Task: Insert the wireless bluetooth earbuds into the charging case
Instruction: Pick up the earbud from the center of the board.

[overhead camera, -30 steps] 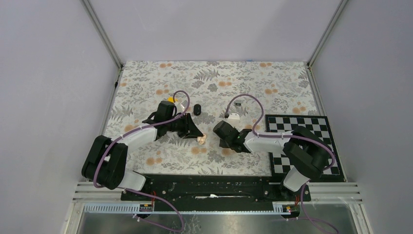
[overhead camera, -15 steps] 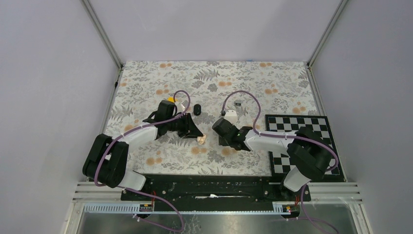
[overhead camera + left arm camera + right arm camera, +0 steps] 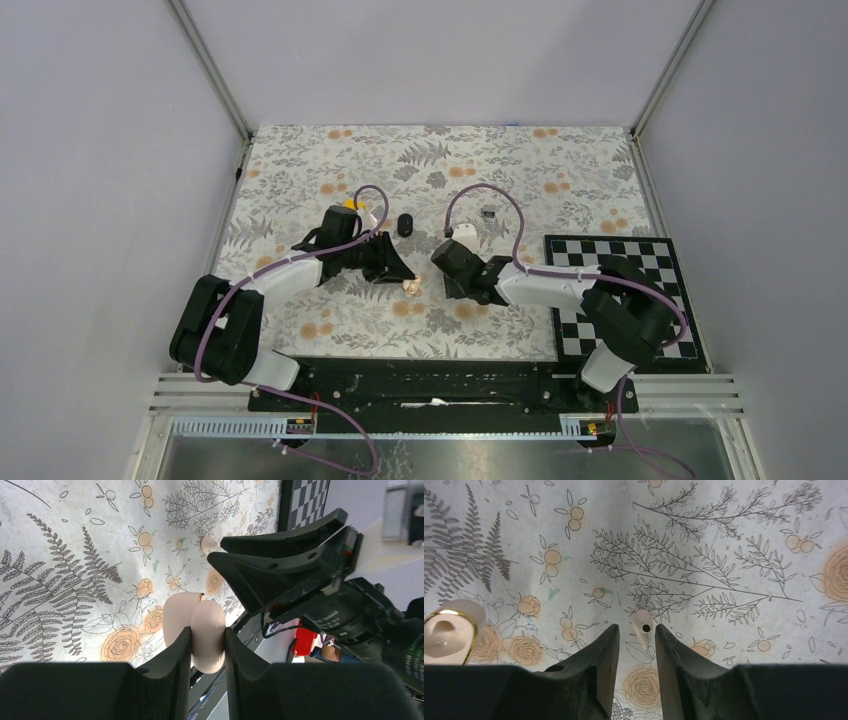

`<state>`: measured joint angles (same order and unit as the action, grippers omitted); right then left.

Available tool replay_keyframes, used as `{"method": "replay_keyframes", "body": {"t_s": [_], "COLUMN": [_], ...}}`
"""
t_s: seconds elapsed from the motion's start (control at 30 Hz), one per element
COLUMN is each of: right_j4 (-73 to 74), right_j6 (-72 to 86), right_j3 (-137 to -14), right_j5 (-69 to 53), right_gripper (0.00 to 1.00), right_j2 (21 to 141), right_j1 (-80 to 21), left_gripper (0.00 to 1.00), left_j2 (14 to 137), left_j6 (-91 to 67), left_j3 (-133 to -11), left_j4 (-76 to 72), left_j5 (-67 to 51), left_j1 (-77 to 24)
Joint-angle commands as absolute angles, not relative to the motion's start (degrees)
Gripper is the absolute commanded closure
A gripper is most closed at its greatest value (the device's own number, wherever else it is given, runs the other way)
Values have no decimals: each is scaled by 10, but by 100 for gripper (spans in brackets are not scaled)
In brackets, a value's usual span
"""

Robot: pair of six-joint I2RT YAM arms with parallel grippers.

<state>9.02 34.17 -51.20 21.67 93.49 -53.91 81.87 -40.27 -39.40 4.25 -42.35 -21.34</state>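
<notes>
— Where is the charging case?
— In the left hand (image 3: 207, 632). Its fingers are pressed onto the peach charging case (image 3: 204, 617), which hangs lid-open over the floral counter (image 3: 300, 160), near the middle.
— Anything behind it?
— A small yellow object (image 3: 350, 205) beside the left wrist, and a small black oval (image 3: 405, 223) further right, clear of both hands.
— And the earbud?
— One peach earbud (image 3: 643, 622) with a dark dot lies on the counter just right of the case, between the tips of the right hand (image 3: 636, 628).
— Pinched?
— No, that hand's fingers are spread, with a gap on the earbud's left side. Further right are a small grey piece (image 3: 489, 212) and a checkered board (image 3: 640, 255)
</notes>
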Motion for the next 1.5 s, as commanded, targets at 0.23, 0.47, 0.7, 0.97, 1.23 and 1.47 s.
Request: {"method": "replay_keyframes", "body": {"t_s": [0.23, 0.47, 0.7, 0.97, 1.23, 1.47], "right_j4": [74, 74, 128, 173, 206, 190], "right_j6": [327, 329, 315, 288, 274, 300], "right_j3": [-534, -535, -545, -537, -611, -634], "right_j5": [208, 217, 291, 419, 442, 345], "right_gripper": [68, 80, 92, 92, 69, 49], "right_j2": [985, 994, 960, 926, 1012, 1004], "right_j1": [-525, -525, -525, -525, -547, -558], "left_gripper": [100, 100, 100, 100, 100, 100], "left_j2": [799, 798, 800, 803, 805, 804], "left_j6": [-390, -389, -387, -385, -381, -379], "left_j3": [-407, -411, -413, -417, -417, -419], "left_j4": [42, 44, 46, 46, 51, 56], "left_j5": [-422, -425, -427, -429, -433, -431], "left_j1": [-210, -210, -209, -209, -209, -208]}}
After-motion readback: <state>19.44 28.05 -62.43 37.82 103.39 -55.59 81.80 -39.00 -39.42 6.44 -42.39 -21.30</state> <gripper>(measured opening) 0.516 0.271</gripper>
